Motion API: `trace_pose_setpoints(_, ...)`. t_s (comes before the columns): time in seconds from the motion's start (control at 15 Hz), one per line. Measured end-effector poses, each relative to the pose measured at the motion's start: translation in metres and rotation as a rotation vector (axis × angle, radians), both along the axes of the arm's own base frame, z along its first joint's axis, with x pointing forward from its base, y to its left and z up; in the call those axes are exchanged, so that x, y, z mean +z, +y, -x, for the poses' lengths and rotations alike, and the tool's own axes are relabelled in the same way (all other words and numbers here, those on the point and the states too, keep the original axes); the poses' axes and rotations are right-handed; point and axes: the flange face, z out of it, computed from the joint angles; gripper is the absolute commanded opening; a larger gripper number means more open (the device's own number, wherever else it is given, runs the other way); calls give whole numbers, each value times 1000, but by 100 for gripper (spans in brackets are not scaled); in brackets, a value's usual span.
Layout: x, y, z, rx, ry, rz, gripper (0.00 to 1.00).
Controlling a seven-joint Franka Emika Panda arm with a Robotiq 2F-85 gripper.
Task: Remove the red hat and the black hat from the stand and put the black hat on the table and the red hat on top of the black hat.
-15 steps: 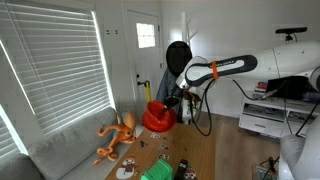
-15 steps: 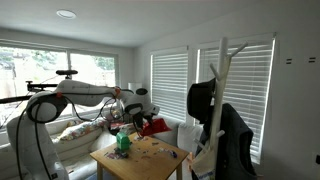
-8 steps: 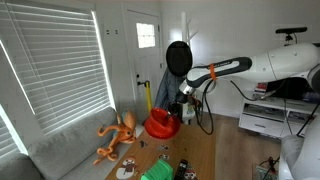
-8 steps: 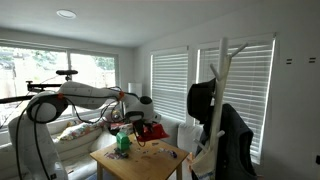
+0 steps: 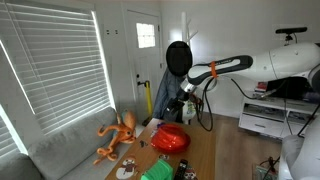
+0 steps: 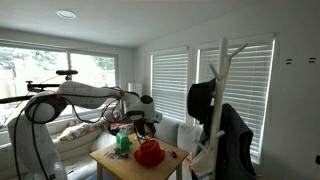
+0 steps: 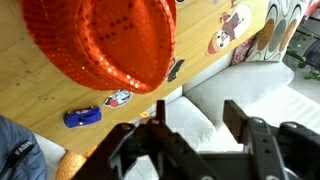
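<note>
The red hat [image 5: 170,138] [image 6: 149,152] lies on the light wooden table [image 5: 201,155] [image 6: 112,160], free of the gripper. In the wrist view its sequined red surface [image 7: 100,40] fills the top left. My gripper [image 7: 196,108] hangs open just above and beside the hat, with nothing between its fingers; in both exterior views it [image 5: 176,104] [image 6: 140,122] is a little above the hat. The black hat [image 5: 178,57] [image 6: 201,100] still hangs on the stand [image 6: 222,80].
An orange plush octopus [image 5: 118,135] sits on the grey couch [image 5: 60,150] [image 7: 225,90]. A green item [image 5: 157,172] [image 6: 122,142], a blue toy car [image 7: 82,116] and small stickers lie on the table. A dark jacket [image 6: 236,145] hangs low on the stand.
The gripper held the red hat above the table, lowered a little, then opened. The hat has dropped onto the tabletop below it.
</note>
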Motion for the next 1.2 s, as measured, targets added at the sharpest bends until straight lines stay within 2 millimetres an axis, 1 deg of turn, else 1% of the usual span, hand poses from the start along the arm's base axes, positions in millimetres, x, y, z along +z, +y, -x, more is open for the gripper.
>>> trace_pose_setpoints(0.07,8,-2,0,-3,-13,9,99)
trace_pose_setpoints(0.13,18,-4,1,-7,-26,26,100)
trace_pose_setpoints(0.33,57,-11,2,-41,-51,126,100)
trace_pose_setpoints(0.53,99,-12,3,-112,-67,280,100)
trace_pose_setpoints(0.73,129,-20,3,-192,-80,432,100)
trace_pose_setpoints(1.0,148,-47,7,-308,-92,622,100)
trace_pose_setpoints(1.07,148,-50,7,-317,-92,628,100)
trace_pose_setpoints(1.2,147,-50,7,-314,-90,627,100)
